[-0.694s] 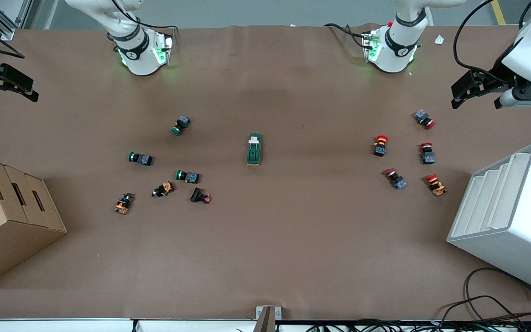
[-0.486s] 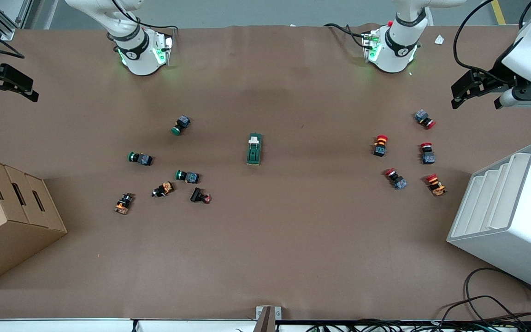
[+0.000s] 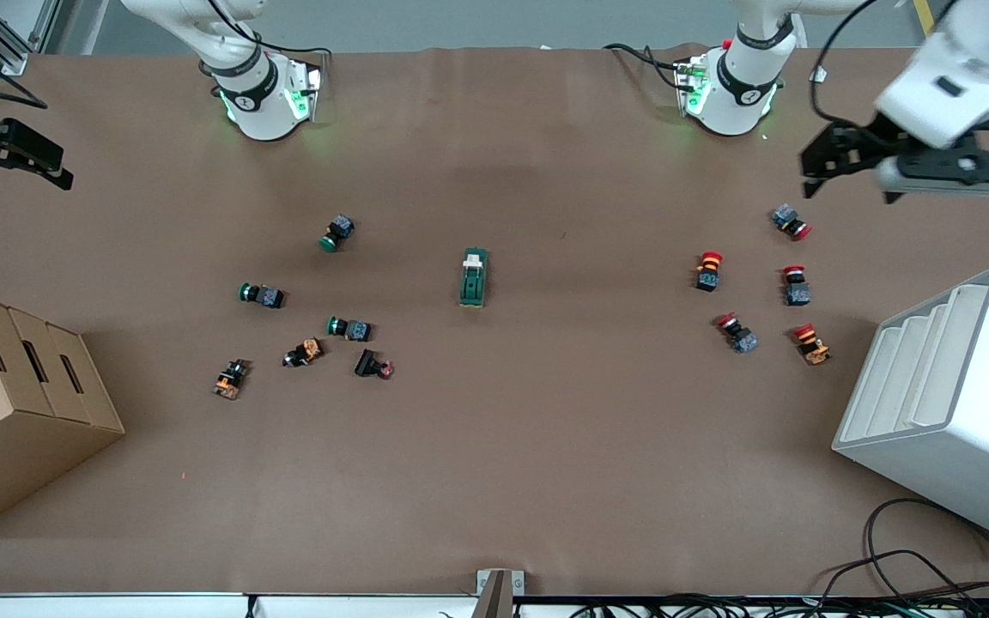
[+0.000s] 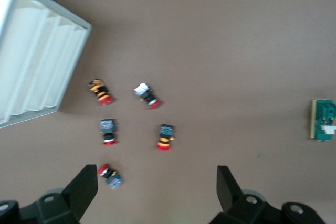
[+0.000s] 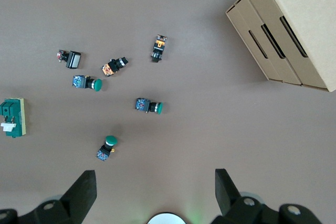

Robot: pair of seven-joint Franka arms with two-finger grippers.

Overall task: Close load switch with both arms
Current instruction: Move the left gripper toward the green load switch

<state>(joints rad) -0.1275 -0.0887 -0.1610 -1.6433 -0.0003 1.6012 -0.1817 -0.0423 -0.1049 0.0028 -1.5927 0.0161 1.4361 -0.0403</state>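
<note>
The load switch (image 3: 474, 277), a dark green oblong block with a white lever at the end toward the robot bases, lies in the middle of the table. It also shows in the left wrist view (image 4: 324, 120) and the right wrist view (image 5: 12, 118). My left gripper (image 3: 814, 167) is open and empty, up in the air over the table at the left arm's end, beside a red-capped push button (image 3: 791, 221); its jaws stand wide apart (image 4: 156, 177). My right gripper (image 3: 52, 167) is open and empty at the right arm's end (image 5: 155, 178), waiting.
Several red-capped push buttons (image 3: 709, 269) lie toward the left arm's end. Several green- and black-capped ones (image 3: 348, 328) lie toward the right arm's end. A cardboard box (image 3: 14, 403) and a white stepped rack (image 3: 949, 403) stand at the two ends.
My left gripper has moved from the table's end toward the middle. The right arm and the load switch have not moved.
</note>
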